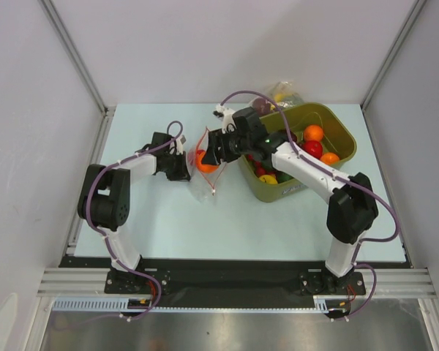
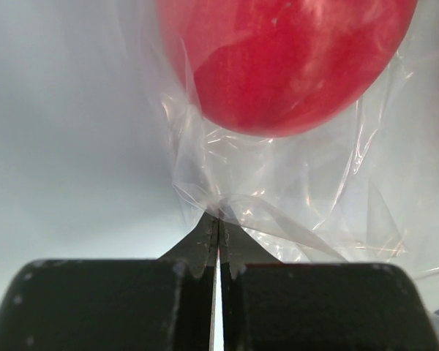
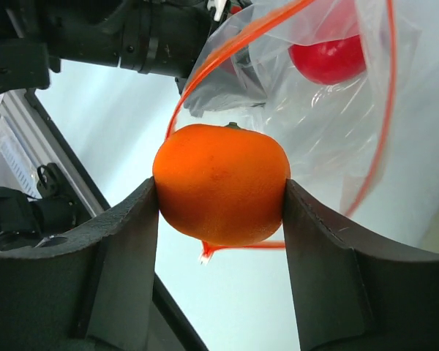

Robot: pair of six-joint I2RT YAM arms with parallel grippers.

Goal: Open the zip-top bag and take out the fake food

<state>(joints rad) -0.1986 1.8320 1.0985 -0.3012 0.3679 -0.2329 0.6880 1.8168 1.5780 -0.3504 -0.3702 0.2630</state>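
Note:
The zip-top bag [image 1: 207,178] lies on the table left of the bin, its red-orange zip strip [image 3: 383,110] spread wide open. My left gripper [image 2: 218,217] is shut on a pinch of the bag's clear film [image 2: 293,190] at its left side. One piece of the fake food, a glossy red fruit [image 2: 285,58], sits inside the bag just beyond that pinch, and the right wrist view shows the red fruit [image 3: 329,58] too. My right gripper [image 3: 221,201] is shut on an orange fruit [image 3: 221,183] at the bag's mouth, one finger on each side. The top view shows the orange fruit [image 1: 205,162] at the bag's upper part.
An olive-green bin [image 1: 276,190] stands right of the bag, holding several fruits, among them an orange one [image 1: 314,132] and a red one [image 1: 312,148]. Another clear bag [image 1: 282,93] with fruit shapes lies behind the bin. The left arm [image 3: 132,36] is close beside the right gripper.

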